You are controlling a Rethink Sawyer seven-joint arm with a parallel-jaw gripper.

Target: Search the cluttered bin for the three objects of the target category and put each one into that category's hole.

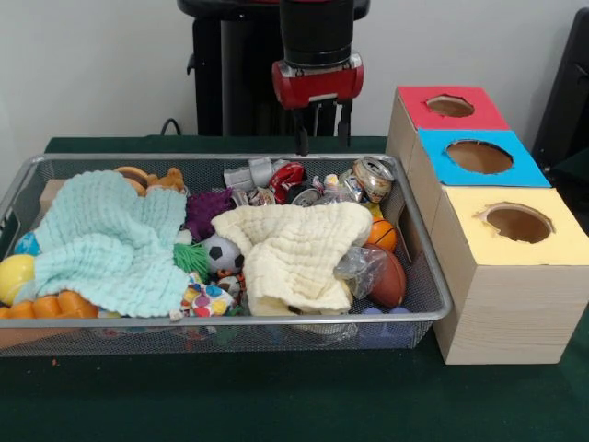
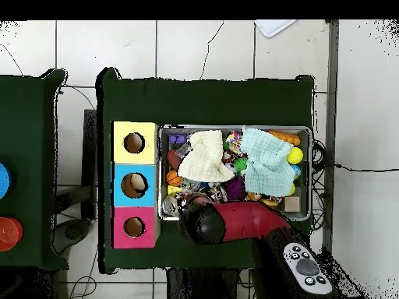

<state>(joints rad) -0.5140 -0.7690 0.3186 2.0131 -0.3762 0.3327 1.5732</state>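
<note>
Nearest the camera, the green surface [image 1: 276,396] carries the cluttered bin [image 1: 230,322], whose front rim crosses the foreground of the front view. The jaws [image 1: 322,138] hang above the bin's far edge, two dark prongs standing apart with nothing between them, hence open and empty. Directly beneath them lie crushed cans [image 1: 373,175] and small metal items. Outward from the jaws, toward the camera, a cream cloth [image 1: 294,249] covers the bin's middle; beside it a mint cloth [image 1: 106,244] covers the other half. The one target piece that can be identified, a ruffled multicolour fabric piece [image 1: 207,299], shows at the bin's front rim in the gap between the two cloths, so it lies diagonally away from the jaws, across the full depth of the bin and toward the mint side. Its long axis cannot be told, as it is bunched. The other two pieces are not visible and are judged to lie under the cloths. The yellow-topped box's hole [image 1: 518,223] lies beside the bin on the side opposite the mint cloth, nearest the camera of the three boxes.
</note>
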